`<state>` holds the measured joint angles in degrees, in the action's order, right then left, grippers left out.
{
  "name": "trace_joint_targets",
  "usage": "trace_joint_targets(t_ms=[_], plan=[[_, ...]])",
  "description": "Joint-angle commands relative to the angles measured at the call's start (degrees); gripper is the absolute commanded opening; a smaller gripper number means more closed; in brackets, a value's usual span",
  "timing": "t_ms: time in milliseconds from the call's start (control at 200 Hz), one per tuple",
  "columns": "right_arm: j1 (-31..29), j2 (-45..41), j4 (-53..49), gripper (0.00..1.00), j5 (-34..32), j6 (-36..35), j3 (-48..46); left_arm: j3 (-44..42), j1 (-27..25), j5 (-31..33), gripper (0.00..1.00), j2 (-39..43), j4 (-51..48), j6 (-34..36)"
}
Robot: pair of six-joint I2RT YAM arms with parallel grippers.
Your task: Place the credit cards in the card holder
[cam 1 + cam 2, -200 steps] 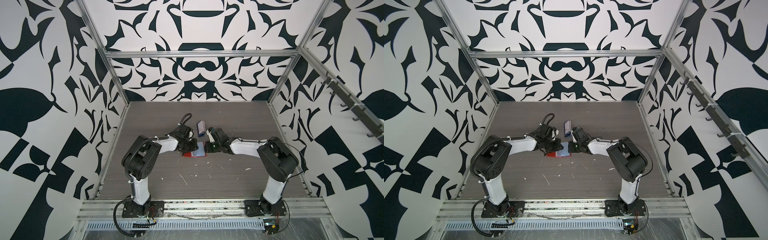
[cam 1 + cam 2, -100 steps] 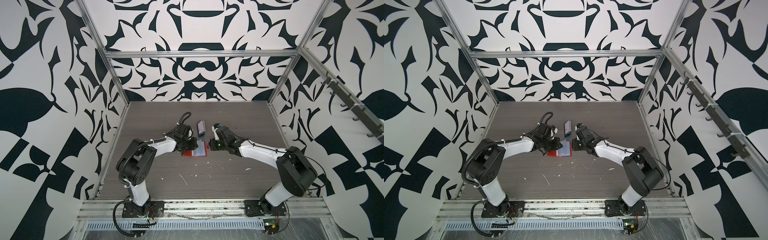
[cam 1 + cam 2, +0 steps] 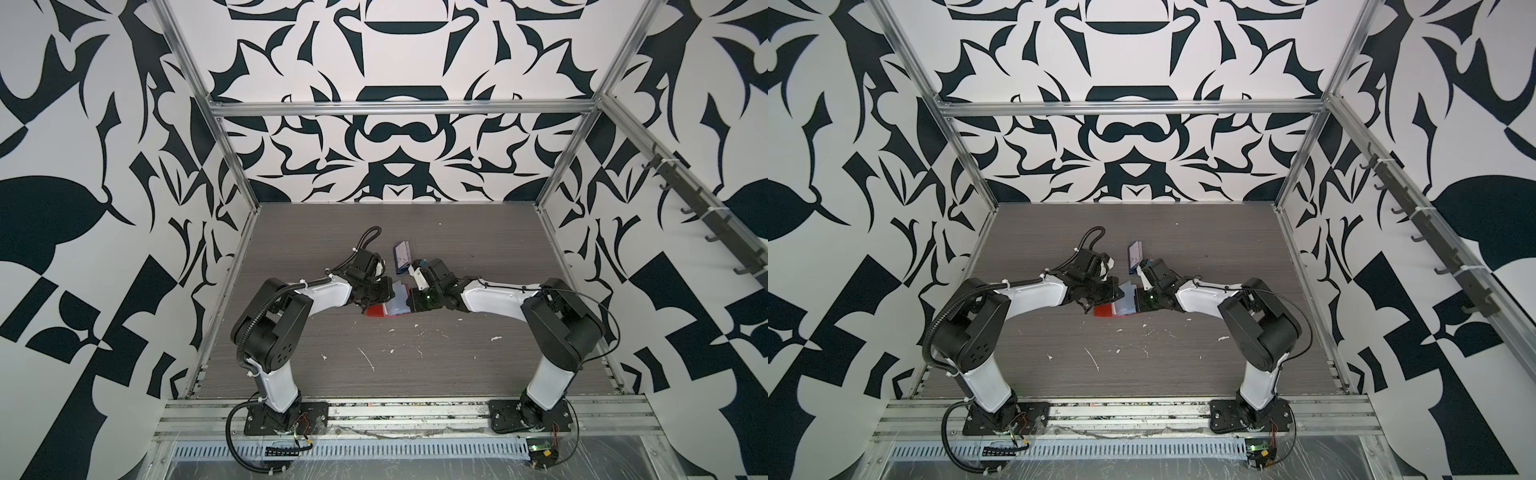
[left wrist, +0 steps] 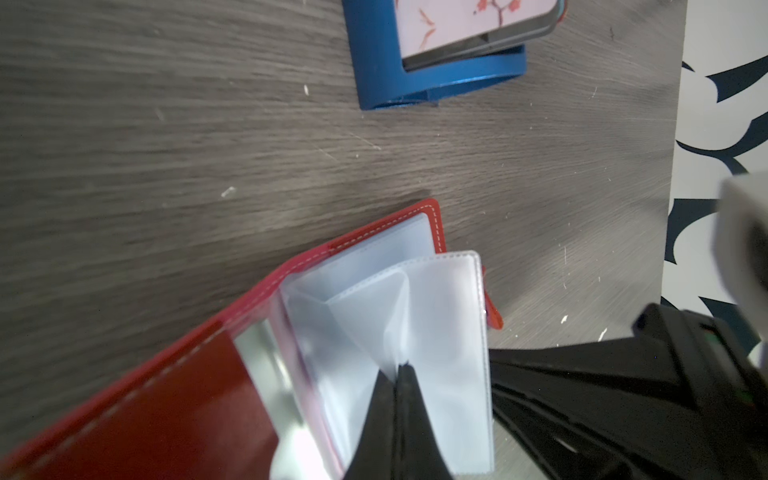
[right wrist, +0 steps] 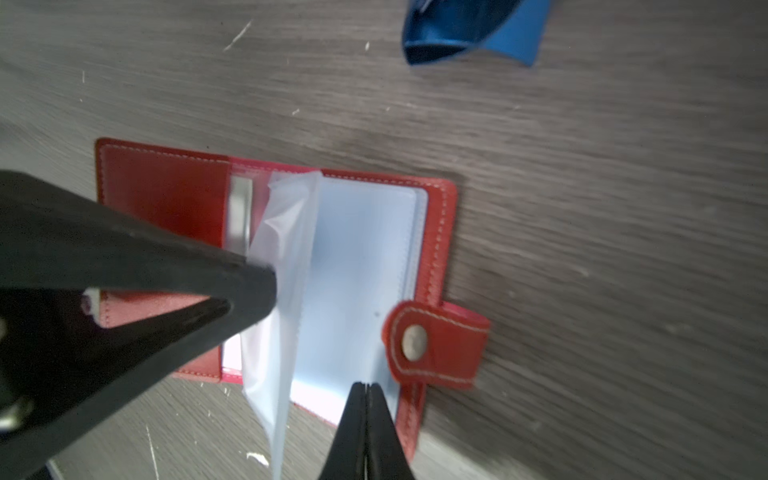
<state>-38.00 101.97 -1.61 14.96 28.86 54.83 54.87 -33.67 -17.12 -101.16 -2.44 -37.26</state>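
Observation:
The red card holder (image 3: 376, 311) (image 3: 1104, 310) lies open on the table between both arms. My left gripper (image 4: 397, 368) (image 3: 388, 293) is shut on one of its clear sleeve pages (image 4: 440, 311), lifting that page off the stack. My right gripper (image 5: 365, 384) (image 3: 411, 305) is shut with nothing in it. Its tips sit over the flat pages (image 5: 357, 257) by the snap tab (image 5: 436, 345). The credit cards (image 4: 469, 25) (image 3: 402, 253) stand in a blue rack behind the holder. The front one is pale with red blossoms.
The blue rack (image 4: 436, 79) (image 5: 469, 33) (image 3: 1134, 257) stands just behind the holder, close to both wrists. White scraps (image 3: 368, 359) litter the grey wood table in front. Patterned walls and metal posts (image 3: 232, 166) enclose the table.
The right arm swung outward and came back, and its gripper now sits lower over the holder's right side. The left gripper still holds the sleeve page.

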Motion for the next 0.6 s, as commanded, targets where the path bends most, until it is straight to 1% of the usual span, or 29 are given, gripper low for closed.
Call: trace_joint_targets(t_ms=[0,55,110,120,155,175,200,290,425,525,595], plan=[[-0.5,-0.5,2.9,0.08,2.6,1.1,2.4,-0.7,-0.1,-0.5,0.0,1.6,0.4,0.4],[-0.7,-0.4,3.7,0.08,3.1,1.3,2.4,-0.7,-0.1,-0.6,0.0,1.6,0.5,0.4],[-0.8,-0.4,4.1,0.1,3.5,1.4,2.4,-0.9,-0.1,-0.5,0.0,2.0,0.5,0.5],[-0.8,-0.4,4.2,0.11,3.6,1.4,2.4,-1.0,-0.1,-0.4,0.03,2.1,0.6,0.5],[-0.8,-0.3,4.7,0.13,4.1,1.5,2.4,-1.3,-0.2,0.2,0.19,2.9,0.7,0.4],[-0.8,-0.2,5.2,0.14,4.6,1.6,2.5,-1.6,-0.2,0.7,0.24,3.5,0.8,0.4],[-0.8,0.0,5.8,0.15,5.3,1.7,2.5,-2.0,-0.3,1.5,0.28,4.4,1.1,0.5],[-0.8,0.8,7.7,0.19,8.0,2.4,2.8,-4.0,-0.4,4.7,0.38,8.2,1.9,0.7],[-1.5,2.3,8.5,0.22,10.7,2.4,4.1,-7.2,-0.6,10.3,0.4,14.4,2.4,0.6],[-2.0,3.4,8.5,0.25,11.4,2.3,5.2,-8.4,-0.6,12.4,0.4,16.8,2.0,0.8],[-2.3,4.5,8.1,0.26,12.0,2.2,6.0,-8.6,-0.6,12.4,0.39,17.0,1.6,1.2]])
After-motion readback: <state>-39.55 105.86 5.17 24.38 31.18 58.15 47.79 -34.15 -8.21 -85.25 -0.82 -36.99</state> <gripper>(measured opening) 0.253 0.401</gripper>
